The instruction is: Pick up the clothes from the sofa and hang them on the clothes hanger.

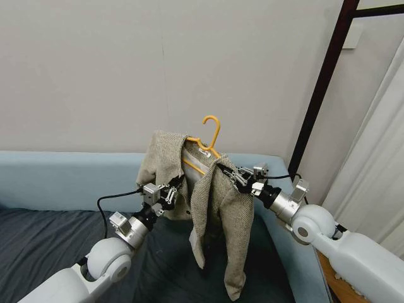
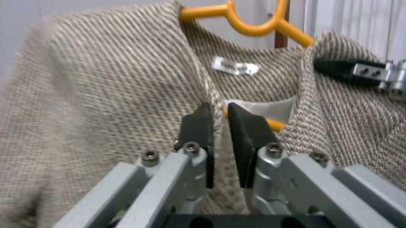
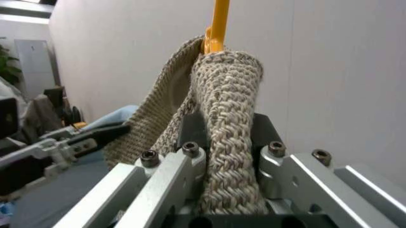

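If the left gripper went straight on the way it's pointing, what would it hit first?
The left gripper pinches the knit cardigan, so more of that first; probably the orange hanger just behind.

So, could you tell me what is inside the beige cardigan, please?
An orange hanger: hook and part of one arm show at the neckline; its ends are covered. The left tool and right tool pinch the cardigan.
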Robot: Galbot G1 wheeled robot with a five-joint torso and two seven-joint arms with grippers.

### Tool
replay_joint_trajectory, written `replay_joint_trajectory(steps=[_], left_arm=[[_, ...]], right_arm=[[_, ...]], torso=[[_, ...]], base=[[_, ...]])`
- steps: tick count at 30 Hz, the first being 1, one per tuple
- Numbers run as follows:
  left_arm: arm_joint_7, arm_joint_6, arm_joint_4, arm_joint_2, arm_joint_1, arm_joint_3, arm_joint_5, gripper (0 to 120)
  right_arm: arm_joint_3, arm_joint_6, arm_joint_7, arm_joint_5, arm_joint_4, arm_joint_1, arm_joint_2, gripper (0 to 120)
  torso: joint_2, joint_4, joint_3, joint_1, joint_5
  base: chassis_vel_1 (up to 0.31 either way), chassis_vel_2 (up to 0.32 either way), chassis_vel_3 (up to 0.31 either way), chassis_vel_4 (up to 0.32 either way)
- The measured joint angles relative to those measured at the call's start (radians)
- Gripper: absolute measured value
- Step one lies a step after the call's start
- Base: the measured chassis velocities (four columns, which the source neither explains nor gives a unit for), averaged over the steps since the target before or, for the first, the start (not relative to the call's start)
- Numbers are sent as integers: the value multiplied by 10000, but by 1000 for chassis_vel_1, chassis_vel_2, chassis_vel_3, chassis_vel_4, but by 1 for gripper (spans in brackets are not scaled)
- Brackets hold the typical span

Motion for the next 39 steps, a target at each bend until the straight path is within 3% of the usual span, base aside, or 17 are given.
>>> replay_joint_trajectory(steps=[2, 5, 8, 14, 18, 22, 29, 39], left_arm=[[-172, -167, -110, 0, 120, -140, 2, 27], [-393, -558, -225, 13, 457, -389, -1, 35], [-397, -876, -251, 40, 1382, -980, 197, 48], [-586, -1029, -36, -98, 2013, -1236, 520, 67], [-1022, -1043, 204, -297, 2143, -1285, 837, 85], [-1161, -1030, 220, -435, 2134, -1263, 990, 97], [-1399, -999, 89, -428, 2240, -1347, 1156, 100], [-1485, -971, -35, -353, 2145, -1382, 1165, 100]], right_arm=[[29, 2, 233, -101, 39, 25, -70, 10], [167, -29, 554, -270, 112, 55, -249, 10], [497, -202, 877, -256, 529, 79, -760, 10], [992, -556, 912, 129, 1326, 77, -1704, 10], [1376, -1444, 2683, 399, 2201, 191, -2805, 10], [1926, -2214, 4246, 746, 2631, 287, -3397, 10], [2855, -3278, 6937, 884, 2669, 586, -3940, 10], [3299, -4016, 7962, 1101, 2535, 1335, -4892, 10]], torso=[[0, 1, 0, 0, 0], [0, 0, 0, 0, 0], [0, 3, 0, 0, 1], [0, 2, -1, 0, -2], [0, 1, -1, 0, 1], [1, -3, -1, -1, 0], [0, 1, 0, 0, 2], [1, 0, 0, 0, 1]], base=[[0, 0, 0, 0], [0, 0, 0, 0], [0, 0, 0, 0], [0, 0, 0, 0], [0, 0, 0, 0], [0, 0, 0, 0], [0, 0, 0, 0], [0, 0, 0, 0]])
